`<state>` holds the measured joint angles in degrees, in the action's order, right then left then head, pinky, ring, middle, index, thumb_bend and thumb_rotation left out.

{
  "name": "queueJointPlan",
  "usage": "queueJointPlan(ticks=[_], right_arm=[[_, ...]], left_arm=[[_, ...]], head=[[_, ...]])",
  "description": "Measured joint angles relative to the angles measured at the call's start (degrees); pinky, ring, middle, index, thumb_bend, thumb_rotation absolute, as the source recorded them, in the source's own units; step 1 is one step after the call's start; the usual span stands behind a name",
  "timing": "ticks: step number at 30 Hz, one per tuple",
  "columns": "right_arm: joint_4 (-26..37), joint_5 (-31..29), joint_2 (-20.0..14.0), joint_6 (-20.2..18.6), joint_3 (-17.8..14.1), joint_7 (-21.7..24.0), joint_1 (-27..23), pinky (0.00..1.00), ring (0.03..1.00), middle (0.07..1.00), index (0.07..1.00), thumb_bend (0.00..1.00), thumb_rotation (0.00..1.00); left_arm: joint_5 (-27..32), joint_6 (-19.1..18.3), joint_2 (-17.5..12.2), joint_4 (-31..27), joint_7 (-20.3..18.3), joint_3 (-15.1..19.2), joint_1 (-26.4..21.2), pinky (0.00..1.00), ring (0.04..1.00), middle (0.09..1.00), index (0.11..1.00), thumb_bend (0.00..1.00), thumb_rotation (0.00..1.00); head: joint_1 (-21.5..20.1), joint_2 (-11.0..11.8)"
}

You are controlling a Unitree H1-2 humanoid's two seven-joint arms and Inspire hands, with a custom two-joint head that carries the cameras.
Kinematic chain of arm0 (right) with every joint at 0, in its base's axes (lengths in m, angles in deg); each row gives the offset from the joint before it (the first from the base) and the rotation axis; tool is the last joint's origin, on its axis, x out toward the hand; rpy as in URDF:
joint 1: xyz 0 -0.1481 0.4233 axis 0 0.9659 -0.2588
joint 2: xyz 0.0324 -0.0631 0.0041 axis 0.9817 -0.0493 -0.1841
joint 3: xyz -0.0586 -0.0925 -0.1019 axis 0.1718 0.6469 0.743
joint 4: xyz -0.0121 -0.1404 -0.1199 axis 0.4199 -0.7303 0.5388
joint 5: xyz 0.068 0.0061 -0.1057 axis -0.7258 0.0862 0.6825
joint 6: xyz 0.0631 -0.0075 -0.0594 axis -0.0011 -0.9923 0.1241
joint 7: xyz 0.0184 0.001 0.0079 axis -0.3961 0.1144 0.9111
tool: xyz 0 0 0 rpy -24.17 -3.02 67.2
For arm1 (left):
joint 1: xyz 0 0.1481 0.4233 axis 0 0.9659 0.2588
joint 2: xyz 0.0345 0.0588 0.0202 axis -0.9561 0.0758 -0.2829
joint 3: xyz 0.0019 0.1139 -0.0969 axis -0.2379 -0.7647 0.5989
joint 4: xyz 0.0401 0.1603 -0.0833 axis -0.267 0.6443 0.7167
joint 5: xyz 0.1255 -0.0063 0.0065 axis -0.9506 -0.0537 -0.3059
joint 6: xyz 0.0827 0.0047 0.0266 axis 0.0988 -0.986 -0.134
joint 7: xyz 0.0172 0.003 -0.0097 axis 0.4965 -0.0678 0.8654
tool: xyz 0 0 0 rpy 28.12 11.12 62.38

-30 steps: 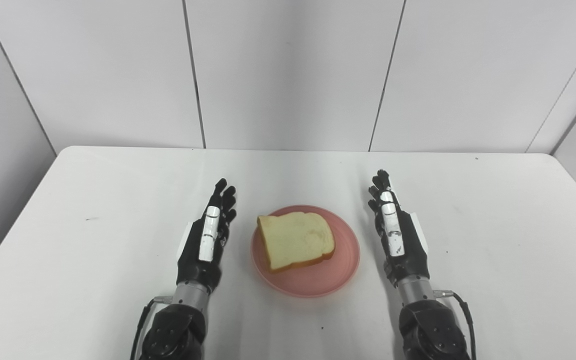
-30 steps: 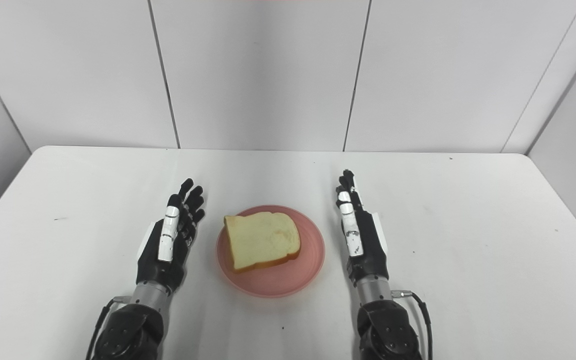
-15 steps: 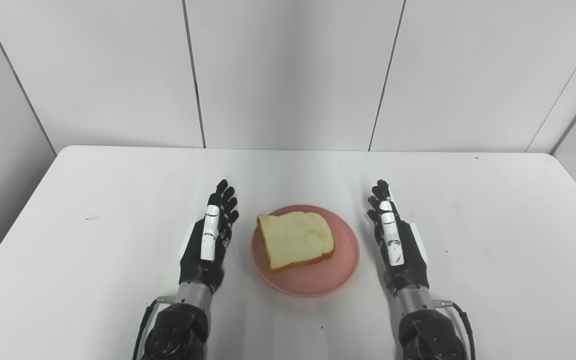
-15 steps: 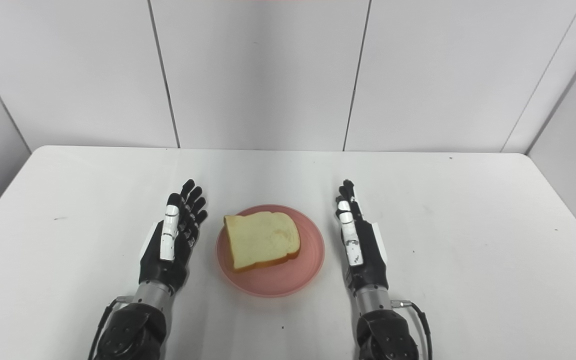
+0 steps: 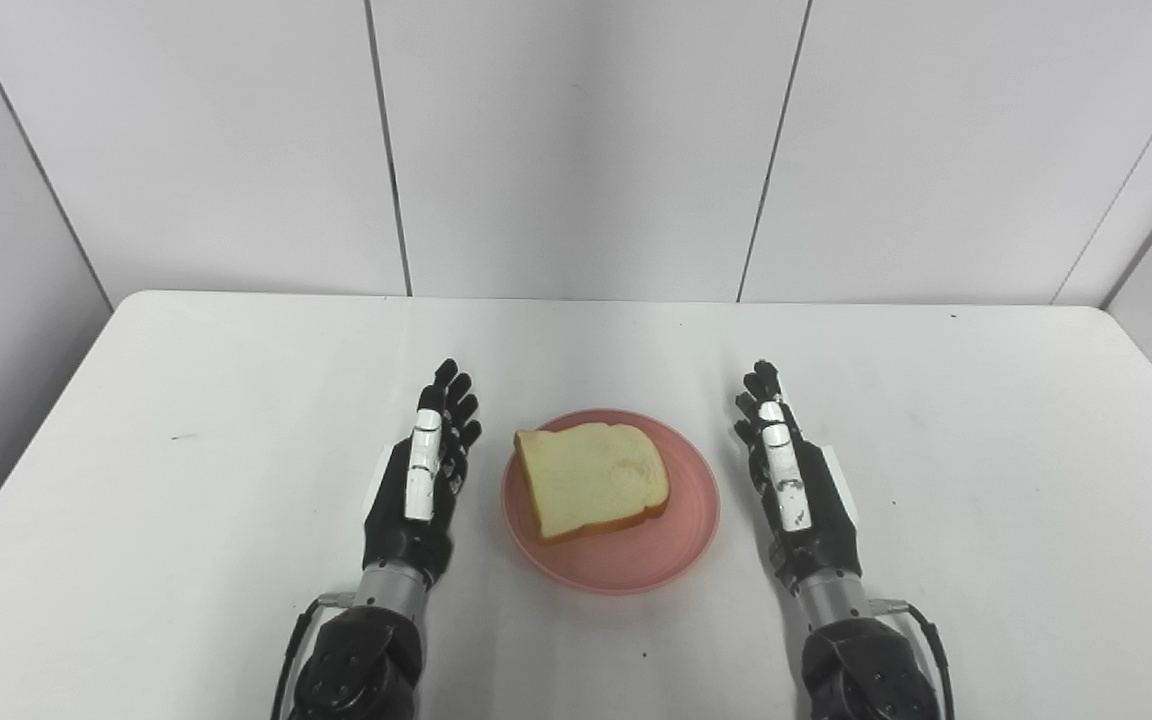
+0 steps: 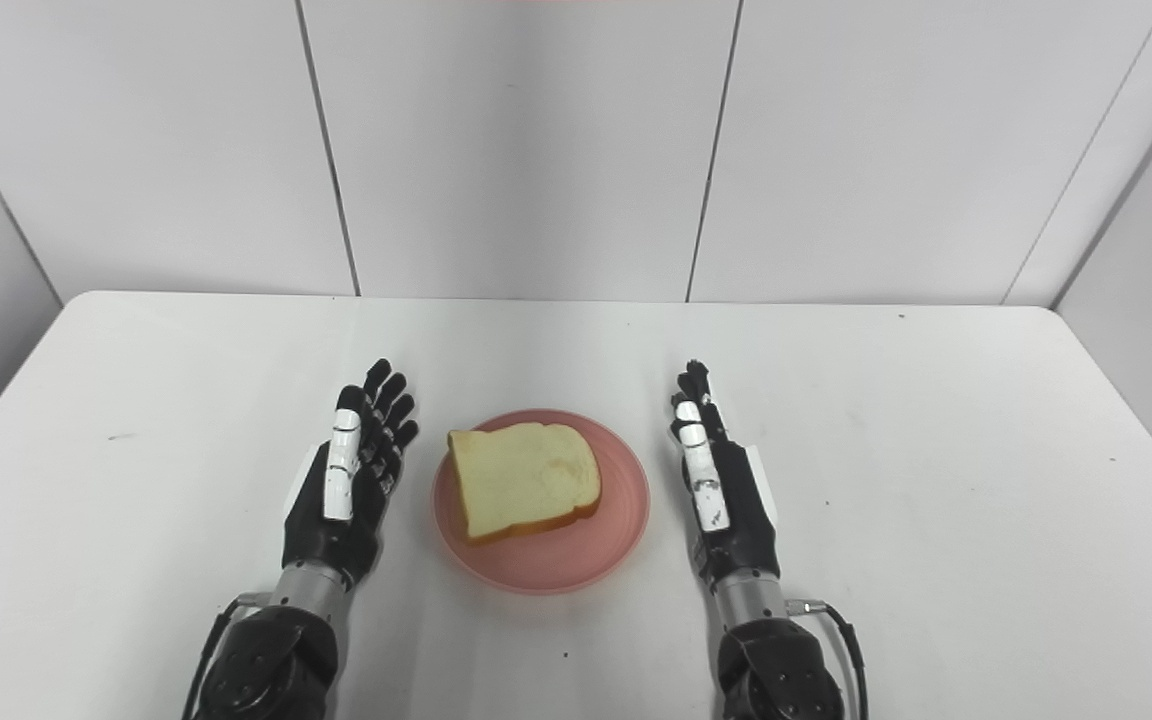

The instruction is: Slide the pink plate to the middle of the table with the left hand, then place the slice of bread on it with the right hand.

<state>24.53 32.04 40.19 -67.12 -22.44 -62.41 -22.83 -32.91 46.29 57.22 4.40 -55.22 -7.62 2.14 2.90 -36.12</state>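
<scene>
Bread [image 5: 591,481] lies flat (golden crust) on pink plate [image 5: 681,540].

White table [image 5: 186,400] before pale panelled walls [image 5: 576,150].

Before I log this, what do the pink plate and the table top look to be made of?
Pink plate: probably plastic; flat, even colour with a dull satin sheen and a thin raised rim, though glazed ceramic can't be ruled out. Table: a smooth, matte white top, likely laminate or plastic, with rounded corners and a few small dark specks.
</scene>
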Motion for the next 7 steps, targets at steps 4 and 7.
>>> queueJointPlan(ticks=[4, 7], right_arm=[[0.32, -0.1, -0.1, -0.05, 0.01, 0.02, -0.03, 1.0, 1.0, 1.0, 1.0, 0.58, 0.96], [0.48, -0.09, -0.18, -0.35, 0.09, 0.04, -0.03, 1.0, 1.0, 1.0, 1.0, 0.58, 0.96]], left_arm=[[-0.01, -0.01, 0.0, -0.01, 0.13, 0.03, 0.0, 1.0, 1.0, 1.0, 0.979, 0.64, 0.98], [0.01, -0.01, 0.0, -0.02, 0.16, 0.02, 0.0, 1.0, 1.0, 1.0, 0.982, 0.64, 0.98]], head=[[-0.09, -0.18], [-0.35, -0.09]])
